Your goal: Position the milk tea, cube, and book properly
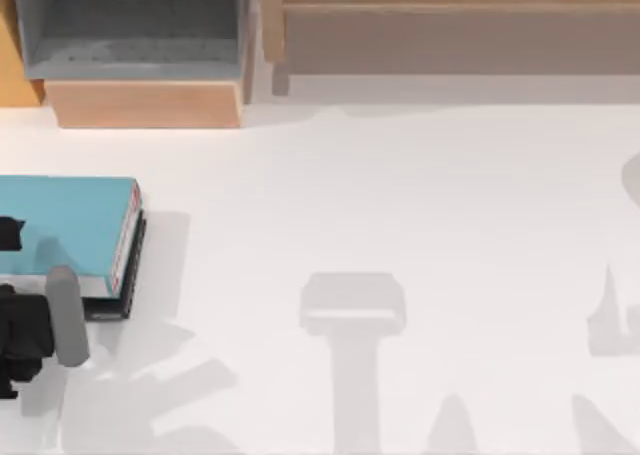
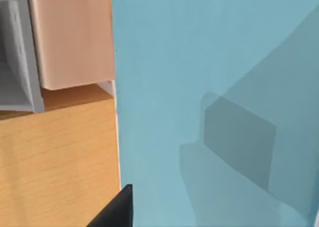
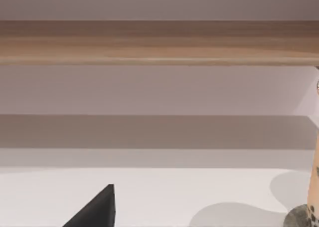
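Note:
The light-blue book [image 1: 62, 223] lies at the table's left edge on top of a thinner black book [image 1: 128, 275]. My left gripper [image 1: 8, 237] is over the light-blue book's left part, and its cover [image 2: 209, 87] shows close up in the left wrist view, with a black part of the gripper [image 2: 117, 209] at the cover's edge. The milk tea [image 3: 315, 187], a tan cup with dark pearls at its bottom, stands at the edge of the right wrist view, beside and ahead of my right gripper [image 3: 97, 211]. The cube is out of view.
A wooden shelf unit with a grey compartment [image 1: 130, 25] stands at the back left. A long wooden shelf [image 1: 450, 15] runs along the back right and also faces the right wrist camera [image 3: 159, 42]. The white tabletop [image 1: 400, 195] spreads between them.

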### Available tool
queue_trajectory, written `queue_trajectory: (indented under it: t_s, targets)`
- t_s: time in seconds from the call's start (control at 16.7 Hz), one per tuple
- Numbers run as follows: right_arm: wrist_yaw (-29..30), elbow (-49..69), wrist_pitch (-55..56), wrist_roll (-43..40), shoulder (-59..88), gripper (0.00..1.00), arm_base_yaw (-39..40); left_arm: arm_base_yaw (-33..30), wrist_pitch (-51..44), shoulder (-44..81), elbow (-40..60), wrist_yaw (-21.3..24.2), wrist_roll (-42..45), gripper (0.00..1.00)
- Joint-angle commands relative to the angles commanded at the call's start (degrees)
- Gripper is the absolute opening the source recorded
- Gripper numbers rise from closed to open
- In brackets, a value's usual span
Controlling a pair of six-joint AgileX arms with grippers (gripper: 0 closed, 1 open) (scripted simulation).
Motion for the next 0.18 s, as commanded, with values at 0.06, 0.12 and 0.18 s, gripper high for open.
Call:
queue_trajectory:
  t_s: [0.06, 0.12, 0.18]
  targets:
    - [0.0, 0.0, 0.0, 0.0, 0.0, 1.0, 0.0, 0.0, 0.0, 0.0, 0.0, 0.0, 0.0, 1.0]
    - [0.0, 0.0, 0.0, 0.0, 0.0, 1.0, 0.0, 0.0, 0.0, 0.0, 0.0, 0.0, 0.0, 1.0]
    - [0.0, 0.0, 0.0, 0.0, 0.0, 1.0, 0.0, 0.0, 0.0, 0.0, 0.0, 0.0, 0.0, 1.0]
